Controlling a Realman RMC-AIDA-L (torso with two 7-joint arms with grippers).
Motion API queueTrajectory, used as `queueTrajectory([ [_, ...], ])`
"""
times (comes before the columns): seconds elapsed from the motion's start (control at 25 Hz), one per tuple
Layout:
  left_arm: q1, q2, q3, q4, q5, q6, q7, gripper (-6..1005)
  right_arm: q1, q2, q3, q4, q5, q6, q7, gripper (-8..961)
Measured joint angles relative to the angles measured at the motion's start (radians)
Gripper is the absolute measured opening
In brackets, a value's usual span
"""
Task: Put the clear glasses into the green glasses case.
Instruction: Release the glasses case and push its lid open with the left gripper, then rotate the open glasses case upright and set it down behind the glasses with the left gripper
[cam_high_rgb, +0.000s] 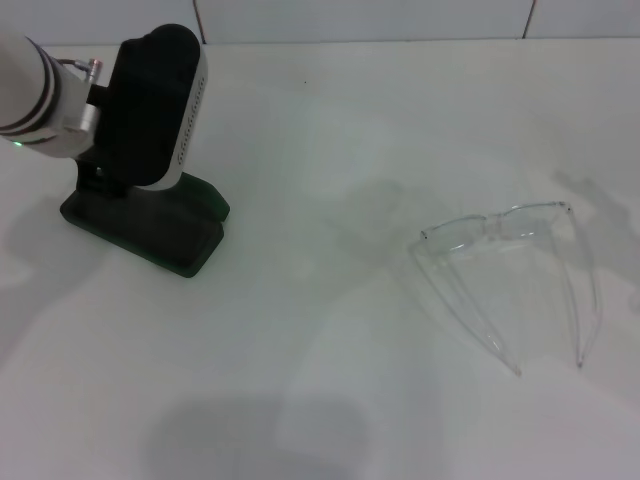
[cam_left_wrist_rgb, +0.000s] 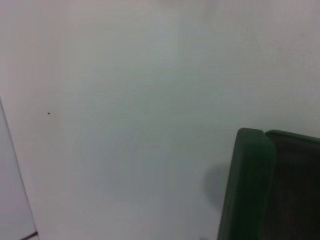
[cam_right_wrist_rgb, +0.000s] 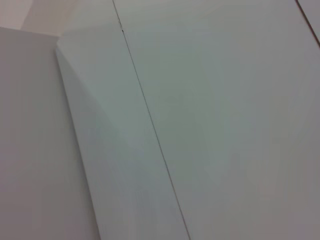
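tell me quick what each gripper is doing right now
Left gripper: down over the green glasses case, fingers hidden, cannot be told.
Right gripper: not in view.

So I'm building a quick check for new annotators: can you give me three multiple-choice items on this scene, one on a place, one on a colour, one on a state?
1. Where do the clear glasses lie on the table?
A. On the robot's right side
B. Inside the case
C. Under the left arm

2. What colour is the glasses case?
A. Red
B. Dark green
C. Yellow

3. How are the arms of the glasses?
A. Folded shut
B. Unfolded, stretched out
C. Snapped off

Key: 1 A, the head view shows them on the right, well apart from the case. 2 B, its shell is dark green in the head and left wrist views. 3 B, both thin arms reach out from the lens toward the robot.

The left gripper hangs over the case.
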Motion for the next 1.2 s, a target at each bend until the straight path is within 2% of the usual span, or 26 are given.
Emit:
queueTrajectory([
  [0.36, -0.024, 0.0, 0.007, -0.063, 0.0, -0.03, 0.0, 480, 0.001, 0.0, 0.001, 0.001, -0.001, 0.002, 0.0, 859],
  [0.68, -0.023, 0.0, 0.025, -0.059, 0.0, -0.038, -0.002, 474, 0.002, 0.0, 0.002, 0.001, 0.007, 0.004, 0.0, 858],
  [1.0, -0.024, 0.0, 0.026, -0.054, 0.0, -0.036, -0.004, 188, -0.001, 0.0, 0.006, 0.001, 0.012, 0.004, 0.0, 857],
  [1.2, -0.022, 0.0, 0.025, -0.023, 0.0, -0.027, -0.009, 187, -0.001, 0.0, 0.014, 0.001, 0.012, 0.004, -0.001, 856],
])
